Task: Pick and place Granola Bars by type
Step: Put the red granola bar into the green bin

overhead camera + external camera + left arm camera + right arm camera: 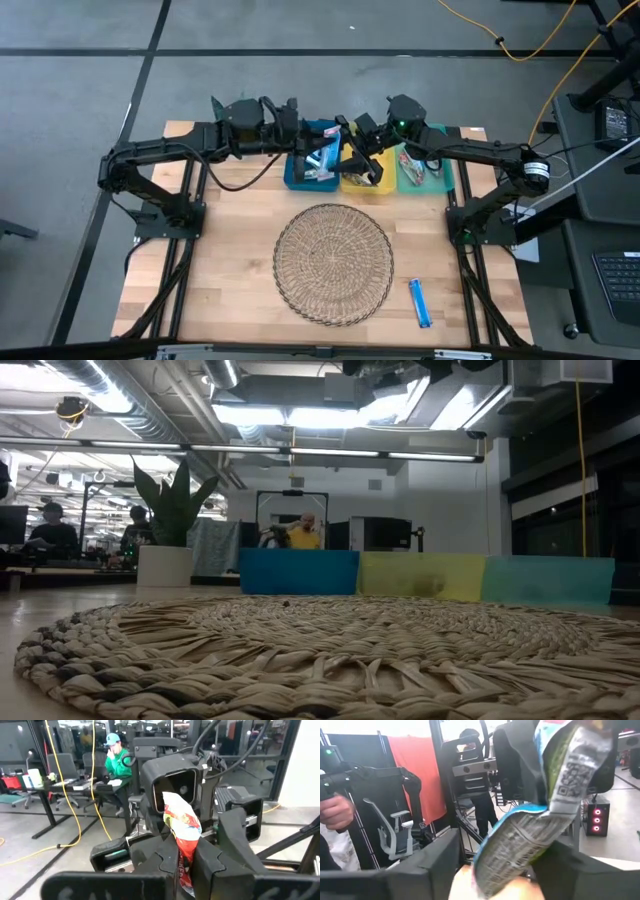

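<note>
My left gripper (332,142) and my right gripper (360,152) meet nose to nose above the blue tray (296,178) and the yellow tray (365,186), high over the table. A red-green granola bar (182,827) stands between the fingers of my left gripper (186,857), which is shut on it. In the right wrist view the same bar (545,795) shows its printed back. My right gripper (505,867) is open, with one finger on each side of the bar's other end. More bars lie in the blue tray (322,160) and the teal tray (415,165). My left gripper pinches the red-green bar by its lower end (186,865) between the two fingers, coming level from the table's left. The bar is lifted clear and sticks out past the fingertips toward my right gripper. My right gripper's fingers (565,865) flank the bar's other end (495,870); whether they touch it, I cannot tell.
The three trays stand in a row at the table's far edge: blue (298,572), yellow (420,576) and teal (548,580). A round wicker mat (333,262) fills the middle. One blue bar (420,302) lies near the mat's right. People sit in the room beyond.
</note>
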Robot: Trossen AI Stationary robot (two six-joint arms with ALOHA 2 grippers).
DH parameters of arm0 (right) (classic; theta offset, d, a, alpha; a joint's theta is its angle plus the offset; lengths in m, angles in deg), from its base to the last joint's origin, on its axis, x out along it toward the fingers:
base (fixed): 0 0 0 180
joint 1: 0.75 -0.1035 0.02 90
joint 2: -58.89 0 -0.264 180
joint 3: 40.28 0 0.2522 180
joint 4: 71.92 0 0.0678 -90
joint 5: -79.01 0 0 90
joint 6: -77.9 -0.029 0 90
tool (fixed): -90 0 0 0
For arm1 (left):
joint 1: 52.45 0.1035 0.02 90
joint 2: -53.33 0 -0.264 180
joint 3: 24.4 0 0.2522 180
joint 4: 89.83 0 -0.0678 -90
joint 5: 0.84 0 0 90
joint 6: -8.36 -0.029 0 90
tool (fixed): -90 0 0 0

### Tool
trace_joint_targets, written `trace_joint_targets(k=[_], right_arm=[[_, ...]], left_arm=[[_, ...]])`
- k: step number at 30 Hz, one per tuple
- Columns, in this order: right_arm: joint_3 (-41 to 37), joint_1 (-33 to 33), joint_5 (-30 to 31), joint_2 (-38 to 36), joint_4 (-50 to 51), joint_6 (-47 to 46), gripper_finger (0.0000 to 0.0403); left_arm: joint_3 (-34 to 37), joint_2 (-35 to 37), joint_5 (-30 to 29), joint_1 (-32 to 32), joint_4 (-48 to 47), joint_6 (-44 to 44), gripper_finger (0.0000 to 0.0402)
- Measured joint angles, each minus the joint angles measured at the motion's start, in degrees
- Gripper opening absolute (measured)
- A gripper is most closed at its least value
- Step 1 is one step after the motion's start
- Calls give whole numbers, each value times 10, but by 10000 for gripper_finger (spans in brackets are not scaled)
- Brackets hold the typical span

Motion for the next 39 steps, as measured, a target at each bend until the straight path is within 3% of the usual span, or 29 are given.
trace_joint_targets(k=[8, 12, 18, 25, 30, 35, 39], right_arm=[[0, 0, 24, 0, 6, 14, 109], [0, 0, 26, 0, 7, 14, 72], [0, 0, 25, 0, 7, 10, 76], [0, 0, 24, 0, 13, 10, 61], [0, 1, 10, -2, 28, 10, 64], [0, 13, 10, -29, 138, 58, 63], [0, 30, 40, -64, 268, 131, 56]], left_arm=[[0, -3, 1, 1, 0, 0, 20], [0, -3, 1, 1, -1, 0, 24], [0, 4, 3, 1, -17, 5, 49], [0, 30, 17, -1, -79, 16, 107], [0, 59, -12, -4, -124, 21, 143], [0, 79, -56, -3, -180, 47, 156], [0, 80, -58, -4, -225, 82, 155]])
